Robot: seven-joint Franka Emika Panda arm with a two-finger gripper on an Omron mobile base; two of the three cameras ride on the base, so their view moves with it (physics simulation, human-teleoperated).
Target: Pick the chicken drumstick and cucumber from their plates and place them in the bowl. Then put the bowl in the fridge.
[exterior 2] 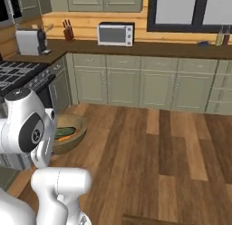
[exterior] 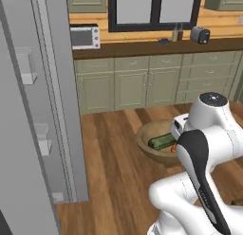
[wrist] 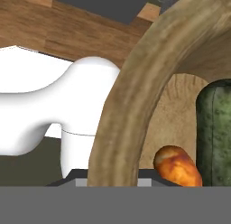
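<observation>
End effector (wrist: 115,184): clamped on bowl (exterior: 148,146) rim, bowl held above wood floor (exterior: 114,163). Contents: cucumber (exterior: 162,141), drumstick (wrist: 177,167). Fridge (exterior: 28,134) stands left, door open.

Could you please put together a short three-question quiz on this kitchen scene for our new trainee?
1. True or false: the cucumber lies inside the bowl.
2. What sits beside the cucumber in the bowl? A) a chicken drumstick B) a spoon C) an egg
3. Fill in: the gripper is closed on the bowl's ____.

Key:
1. True. The hand view shows it inside the wooden wall.
2. A. The orange-brown chicken drumstick lies next to the cucumber.
3. Rim. The bowl hangs above the wooden floor, near the grey fridge.
</observation>
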